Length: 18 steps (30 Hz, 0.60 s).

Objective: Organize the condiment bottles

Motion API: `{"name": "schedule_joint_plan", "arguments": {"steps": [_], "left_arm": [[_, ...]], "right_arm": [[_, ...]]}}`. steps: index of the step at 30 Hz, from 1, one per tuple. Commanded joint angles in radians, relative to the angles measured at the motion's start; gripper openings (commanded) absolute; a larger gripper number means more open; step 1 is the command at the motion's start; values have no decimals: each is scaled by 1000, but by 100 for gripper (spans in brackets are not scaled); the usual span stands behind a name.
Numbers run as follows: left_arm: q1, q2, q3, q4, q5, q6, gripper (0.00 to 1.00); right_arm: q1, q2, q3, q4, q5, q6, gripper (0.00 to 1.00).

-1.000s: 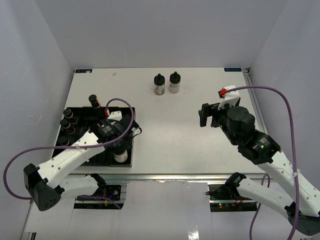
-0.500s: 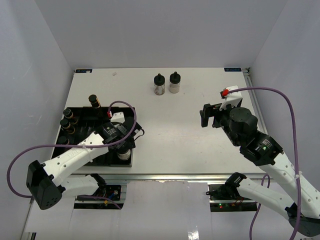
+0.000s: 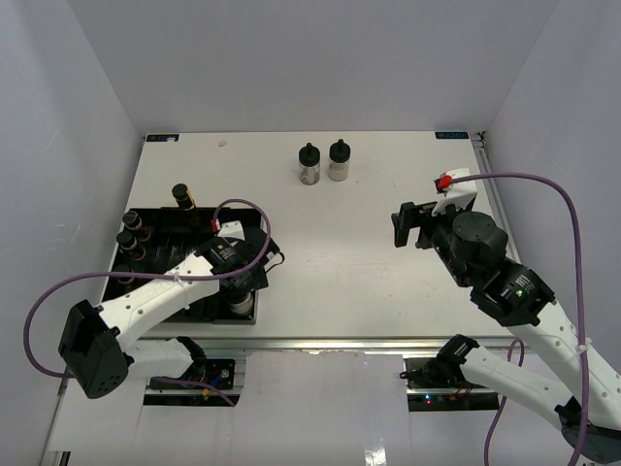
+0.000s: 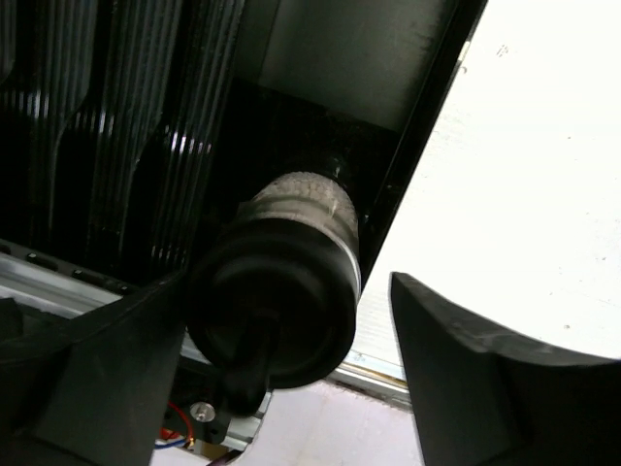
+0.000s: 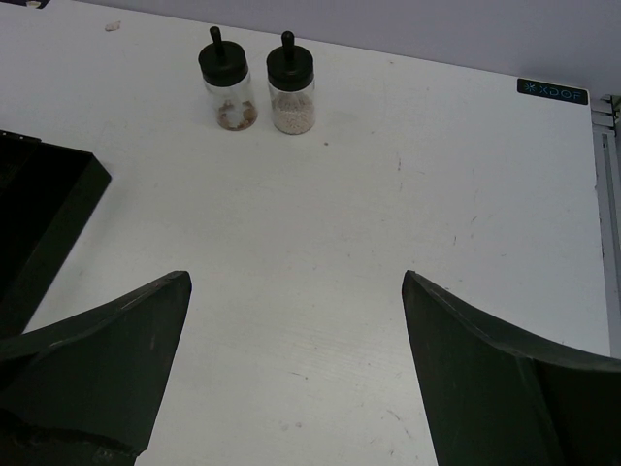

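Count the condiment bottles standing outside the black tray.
2, side by side at the far middle: the brown-speckled bottle on the left, the pale-powder bottle beside it. More may be hidden.

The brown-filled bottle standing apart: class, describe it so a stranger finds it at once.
On the white table, near its far edge, two black-capped bottles stand side by side. Take the left one: it holds reddish-brown bits, its neighbour pale grains.

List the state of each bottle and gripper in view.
Left gripper, open around squat bottle.
Squat bottle, upright in tray, capped.
Right gripper, open, empty.
Brown-speck bottle, upright on table, capped.
Pale-powder bottle, upright on table, capped.
Slim bottles, upright in tray slots.
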Motion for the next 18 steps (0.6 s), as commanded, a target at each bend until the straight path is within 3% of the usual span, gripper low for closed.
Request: {"name": "schedule_joint_plan", "arguments": {"steps": [1,6,11,18], "left_arm": [[6,-59,79,-54,-32,-14,98],[6,-79,206,-76,-5,69,98],[6,-34,450,-1,25,341,98],[30,306,865,112,63,603,98]], "right_arm": [[-6,-23,-18,36,25,-12,96],[-6,-28,-18,38,26,-12,96],[-6,-28,-24,42,18,-12,96],[-6,-10,-15,70,-14,-15,96]]}}
